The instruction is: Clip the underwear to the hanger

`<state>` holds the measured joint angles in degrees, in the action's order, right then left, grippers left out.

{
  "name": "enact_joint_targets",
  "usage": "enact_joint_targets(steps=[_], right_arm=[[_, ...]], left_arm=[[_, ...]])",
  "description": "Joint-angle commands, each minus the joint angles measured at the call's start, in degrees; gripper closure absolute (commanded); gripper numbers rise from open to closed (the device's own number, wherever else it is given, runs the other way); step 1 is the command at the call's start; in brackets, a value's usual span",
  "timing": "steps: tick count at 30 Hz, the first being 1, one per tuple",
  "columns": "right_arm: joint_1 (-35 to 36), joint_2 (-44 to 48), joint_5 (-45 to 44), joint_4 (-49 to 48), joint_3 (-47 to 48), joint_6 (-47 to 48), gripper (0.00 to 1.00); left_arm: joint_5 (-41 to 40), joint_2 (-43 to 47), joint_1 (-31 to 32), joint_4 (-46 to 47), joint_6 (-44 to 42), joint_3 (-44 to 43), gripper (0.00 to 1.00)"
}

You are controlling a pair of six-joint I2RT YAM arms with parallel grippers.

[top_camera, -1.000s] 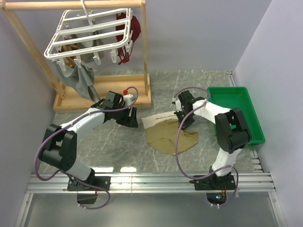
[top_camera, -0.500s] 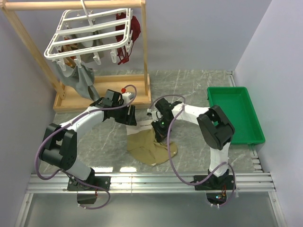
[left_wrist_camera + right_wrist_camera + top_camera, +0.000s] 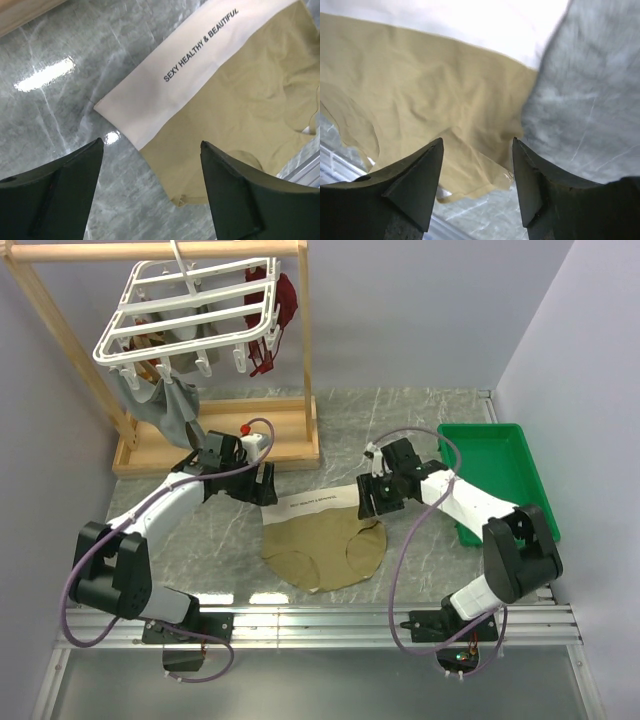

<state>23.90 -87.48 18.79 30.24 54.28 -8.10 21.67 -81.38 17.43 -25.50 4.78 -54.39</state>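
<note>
Presently the tan cloth briefs (image 3: 322, 545) lie flat at centre, left gripper (image 3: 262, 483) and right gripper (image 3: 377, 498) gaping empty over the white waistband (image 3: 310, 502) ends; I'd pinch there next, then lift to the white plastic grid hanger (image 3: 190, 315) at eleven o'clock.

The left arm (image 3: 165, 502) reaches forward and to the right from its base, wrist bent down, and the left gripper (image 3: 263, 486) hangs with its two dark fingers (image 3: 65, 195) spread wide, nothing between them. The right arm (image 3: 470, 508) bends in toward the middle, elbow out to the right; the right gripper (image 3: 374, 499) points down, its jaws likewise apart and empty
</note>
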Motion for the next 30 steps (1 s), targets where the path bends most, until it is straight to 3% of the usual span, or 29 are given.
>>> enact_joint_targets(steps=[1,4,9,14,17,20,23,26,28,30], right_arm=[[1.06,2.32,-3.84,-3.87,1.87,2.02,0.35],[1.15,2.58,-4.55,-5.45,5.56,5.27,0.37],[1.85,6.79,-4.19,-14.14,8.03,6.43,0.38],[1.85,13.02,-5.34,-23.09,9.43,13.27,0.37],[1.76,13.39,-3.07,-26.37,14.24,15.04,0.37],[2.03,10.50,-1.56,-29.77,20.31,11.28,0.35],[2.03,5.32,-2.62,-33.04,26.89,1.44,0.33],[1.94,0.04,7.98,-34.71,33.58,-1.92,0.31],[2.72,-2.33,15.54,-39.18,34.66,-4.72,0.38],[6.58,-2.43,13.48,-46.13,33.79,-4.31,0.42]], left_arm=[[1.18,3.42,0.24,2.12,-2.75,1.30,0.15],[3.45,5.09,0.24,-0.77,-7.57,0.95,0.16],[9.45,22.12,1.02,5.00,-11.81,4.82,0.08],[8.73,28.20,2.26,1.25,-11.90,-2.90,0.05],[6.64,31.19,2.34,1.58,-7.08,-9.75,0.01],[-0.80,32.43,2.34,4.84,2.76,-16.08,0.01],[-1.98,29.89,-1.95,6.24,13.55,-23.64,0.01],[-1.81,28.04,-7.14,9.57,19.02,-28.39,0.01],[-2.07,28.38,-10.47,11.86,21.93,-29.10,0.02],[-3.21,28.39,-14.94,12.58,26.23,-29.36,0.07]])
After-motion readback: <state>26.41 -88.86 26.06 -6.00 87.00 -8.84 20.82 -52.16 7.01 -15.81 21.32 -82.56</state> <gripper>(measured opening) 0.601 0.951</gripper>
